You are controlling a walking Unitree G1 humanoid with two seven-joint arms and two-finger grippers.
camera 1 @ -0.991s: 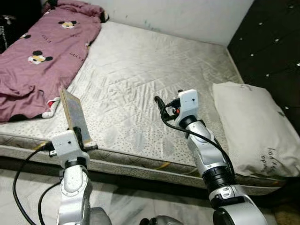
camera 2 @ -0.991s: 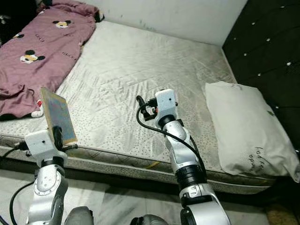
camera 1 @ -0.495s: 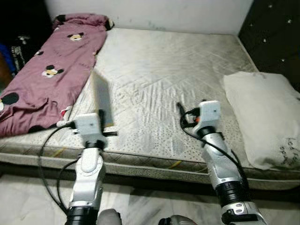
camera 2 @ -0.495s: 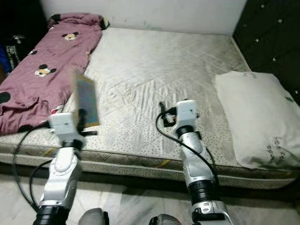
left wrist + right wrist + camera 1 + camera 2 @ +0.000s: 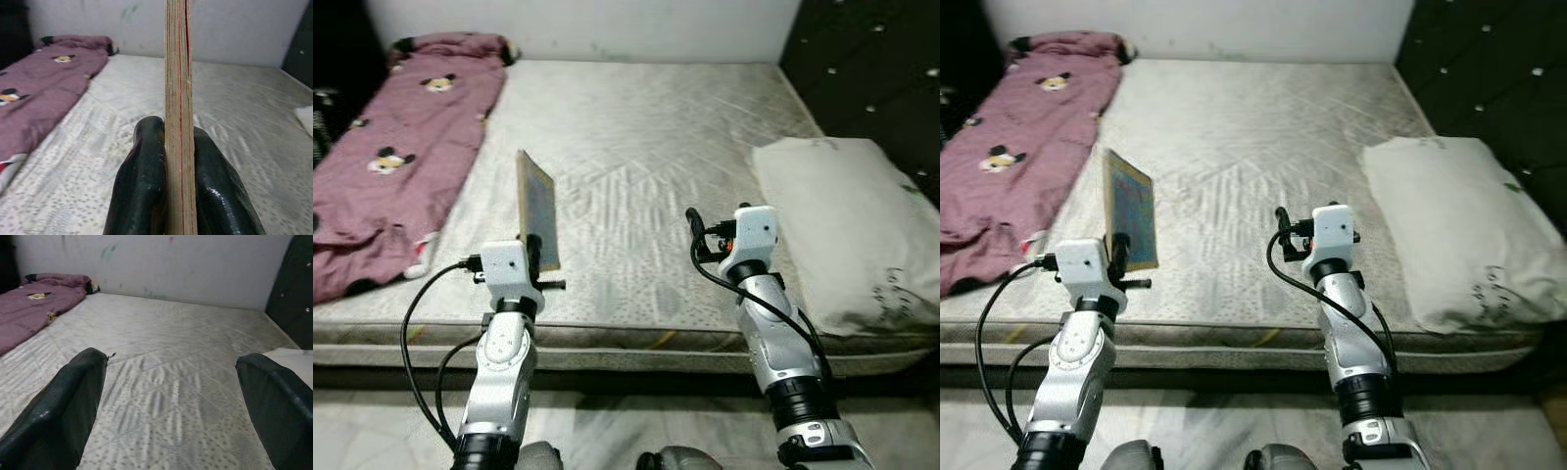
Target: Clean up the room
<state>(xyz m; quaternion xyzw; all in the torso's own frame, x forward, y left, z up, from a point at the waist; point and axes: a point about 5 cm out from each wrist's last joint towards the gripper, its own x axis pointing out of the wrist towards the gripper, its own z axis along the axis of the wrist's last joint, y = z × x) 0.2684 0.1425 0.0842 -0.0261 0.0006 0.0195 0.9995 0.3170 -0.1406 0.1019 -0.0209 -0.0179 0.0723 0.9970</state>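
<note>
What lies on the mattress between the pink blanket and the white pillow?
Bare mattress, per both eye views. The blanket lies left, the pillow right.

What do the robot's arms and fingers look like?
Both arms are shiny silver tubes with black rings at the joints and loose black cables looping beside them. Each wrist ends in a boxy white block. The fingers are long, rounded and glossy black.

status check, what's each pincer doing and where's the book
Left pincer shut on book, held upright over the mattress edge. Right pincer open, holding nothing, above the mattress. Pillow right, pink blanket left; neither in the way.
</note>
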